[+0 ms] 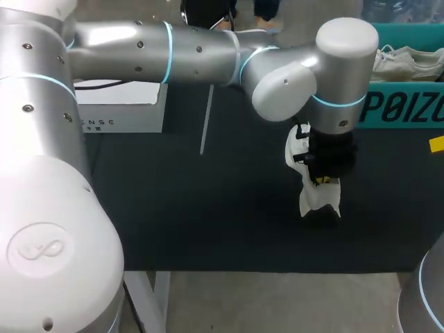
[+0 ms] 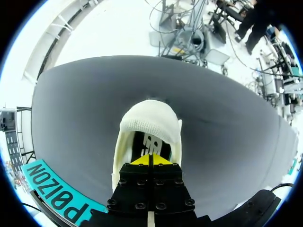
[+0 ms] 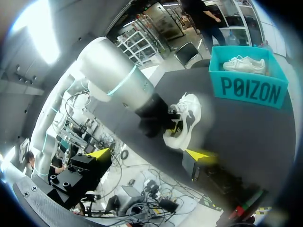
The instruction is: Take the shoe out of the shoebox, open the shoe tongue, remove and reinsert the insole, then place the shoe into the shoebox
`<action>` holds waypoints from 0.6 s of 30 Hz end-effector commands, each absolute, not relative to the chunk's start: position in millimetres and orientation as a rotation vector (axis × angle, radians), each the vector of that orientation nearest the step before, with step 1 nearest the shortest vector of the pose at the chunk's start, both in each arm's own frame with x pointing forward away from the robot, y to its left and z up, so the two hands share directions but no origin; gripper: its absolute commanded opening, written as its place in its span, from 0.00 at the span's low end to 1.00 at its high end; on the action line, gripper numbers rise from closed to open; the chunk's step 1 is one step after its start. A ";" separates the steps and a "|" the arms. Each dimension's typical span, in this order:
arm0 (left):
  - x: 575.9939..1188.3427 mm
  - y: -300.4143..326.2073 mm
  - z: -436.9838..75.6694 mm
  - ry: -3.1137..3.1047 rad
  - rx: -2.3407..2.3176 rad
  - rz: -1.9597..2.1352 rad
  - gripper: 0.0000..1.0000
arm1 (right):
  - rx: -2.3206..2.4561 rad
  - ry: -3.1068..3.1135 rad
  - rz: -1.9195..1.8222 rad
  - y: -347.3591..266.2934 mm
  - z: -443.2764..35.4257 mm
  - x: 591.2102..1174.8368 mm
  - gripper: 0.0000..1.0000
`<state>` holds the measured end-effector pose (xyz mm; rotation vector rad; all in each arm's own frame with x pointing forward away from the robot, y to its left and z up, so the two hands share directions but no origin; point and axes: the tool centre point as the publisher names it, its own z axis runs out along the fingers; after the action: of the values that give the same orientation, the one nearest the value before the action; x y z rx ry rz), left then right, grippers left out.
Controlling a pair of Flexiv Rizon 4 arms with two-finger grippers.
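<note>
A white shoe (image 1: 310,187) lies flat on its sole on the dark mat (image 1: 208,222), right of the middle. My left gripper (image 1: 325,173) comes across from the left and is shut at the shoe's opening. In the left wrist view the yellow tips of the left gripper (image 2: 150,161) meet at the opening of the shoe (image 2: 150,124), where a black insole shows. My right gripper (image 3: 150,153) is open wide and empty, well apart from the shoe (image 3: 188,116). One of its yellow fingertips (image 1: 437,143) shows at the table's right edge. The teal shoebox (image 1: 406,107) stands at the back right.
A second white shoe (image 1: 406,62) lies inside the teal shoebox (image 3: 248,87). A white box (image 1: 121,111) sits at the back left, with a thin white strip (image 1: 206,121) beside it. My left arm (image 1: 208,48) spans the back of the table.
</note>
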<state>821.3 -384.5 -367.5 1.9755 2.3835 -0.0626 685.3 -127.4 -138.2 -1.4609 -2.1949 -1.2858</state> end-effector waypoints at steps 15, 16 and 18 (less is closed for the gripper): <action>822.0 -388.4 -374.6 2.330 1.936 -0.060 0.00 | -1.479 -2.198 -1.301 -126.9 -138.1 673.2 1.00; 824.4 -387.3 -367.4 2.322 1.929 -0.046 0.00 | -1.479 -2.198 -1.301 -126.9 -138.1 673.2 1.00; 827.8 -386.5 -358.5 2.311 1.921 -0.037 0.00 | -1.479 -2.198 -1.301 -126.9 -138.1 673.2 1.00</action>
<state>830.9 -396.6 -384.7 1.9338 2.3227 -0.0614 685.3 -127.4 -138.2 -1.4609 -2.1949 -1.2859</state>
